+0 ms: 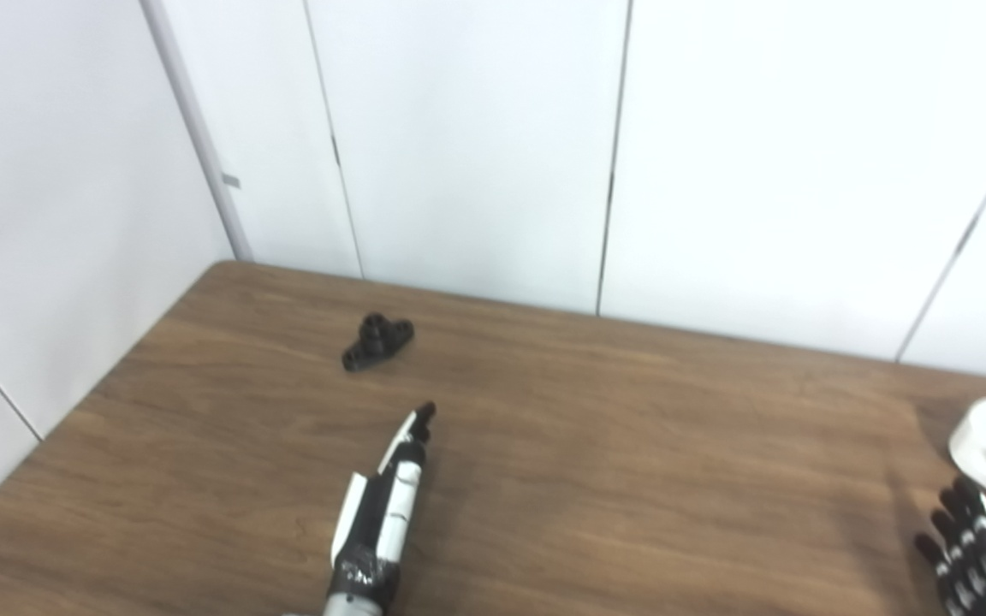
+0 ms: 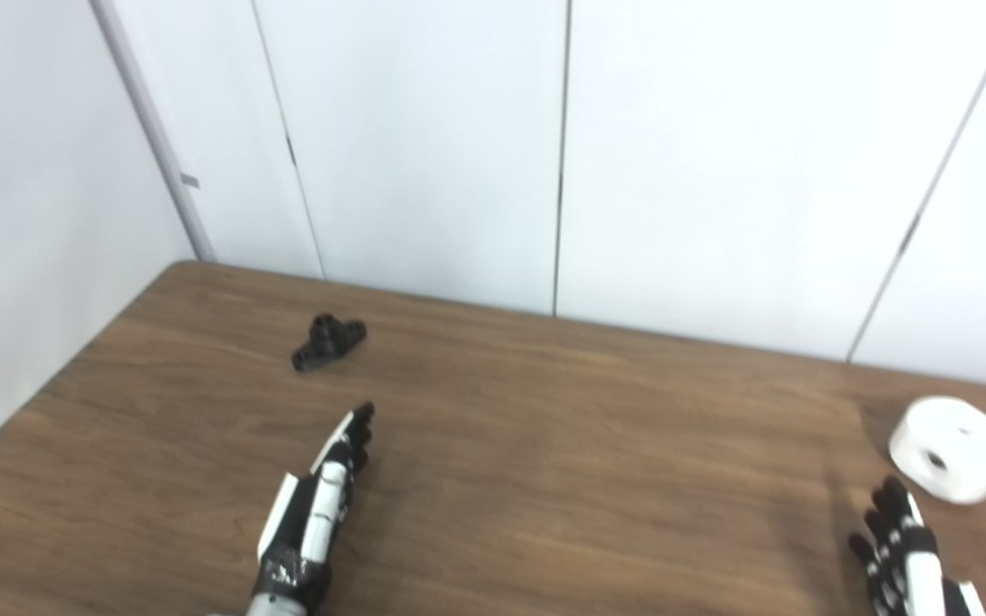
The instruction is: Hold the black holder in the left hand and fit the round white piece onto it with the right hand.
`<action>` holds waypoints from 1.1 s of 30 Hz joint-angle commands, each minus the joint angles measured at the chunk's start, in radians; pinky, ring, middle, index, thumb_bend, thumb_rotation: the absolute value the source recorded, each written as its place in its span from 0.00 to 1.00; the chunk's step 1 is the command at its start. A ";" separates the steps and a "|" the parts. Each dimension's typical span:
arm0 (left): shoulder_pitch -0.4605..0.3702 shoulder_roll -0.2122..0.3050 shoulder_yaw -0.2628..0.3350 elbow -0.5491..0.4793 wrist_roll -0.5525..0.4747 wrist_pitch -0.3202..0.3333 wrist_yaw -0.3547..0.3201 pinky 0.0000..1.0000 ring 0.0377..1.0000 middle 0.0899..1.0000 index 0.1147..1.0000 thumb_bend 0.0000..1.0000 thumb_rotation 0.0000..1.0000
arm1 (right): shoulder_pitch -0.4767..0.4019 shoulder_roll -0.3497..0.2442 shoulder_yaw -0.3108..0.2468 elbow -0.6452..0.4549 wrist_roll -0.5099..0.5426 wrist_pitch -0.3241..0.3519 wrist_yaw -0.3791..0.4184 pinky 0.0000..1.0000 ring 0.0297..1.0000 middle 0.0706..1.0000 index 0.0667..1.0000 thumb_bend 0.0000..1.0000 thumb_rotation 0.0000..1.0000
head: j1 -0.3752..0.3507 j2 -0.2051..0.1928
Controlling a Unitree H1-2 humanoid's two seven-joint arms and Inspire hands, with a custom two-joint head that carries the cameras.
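Brown wood makes up the tabletop (image 1: 596, 479). The black holder (image 1: 377, 341) is seen far on the left, alone. The left hand (image 1: 382, 505) is stretched flat just near of it, released. The round white piece (image 2: 953, 448) is seen at the right, just beyond the right hand (image 2: 904, 547), also released.

We see bright, even light; the white wall (image 1: 476, 145) looks washed out (almost glaring); soft shadows fall on the table (image 1: 630, 479); both views are slightly blurred.
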 commanded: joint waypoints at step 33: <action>-0.121 0.135 0.014 -0.225 0.487 0.349 0.031 1.00 1.00 0.98 0.89 0.82 0.32 | -0.005 -0.028 0.027 0.038 0.009 -0.052 0.019 1.00 1.00 1.00 1.00 0.71 1.00 | -0.055 0.018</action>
